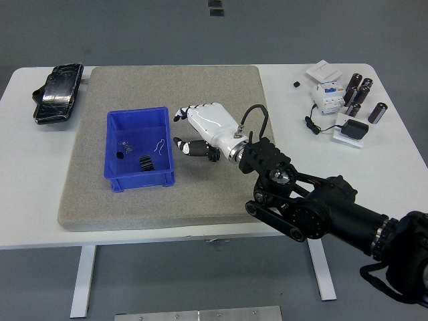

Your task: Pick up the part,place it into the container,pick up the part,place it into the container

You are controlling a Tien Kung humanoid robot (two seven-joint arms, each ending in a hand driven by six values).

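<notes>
The right hand (195, 127) is empty with loose fingers, just right of the blue box (139, 149). The black gear (145, 163) lies in the box.

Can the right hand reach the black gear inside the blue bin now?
Probably yes: the right hand is open just right of the blue plastic bin, and nothing covers the black toothed gear inside.

You've got the black gear part (145, 162) lying inside the blue container (139, 122), near its front right corner.
</notes>
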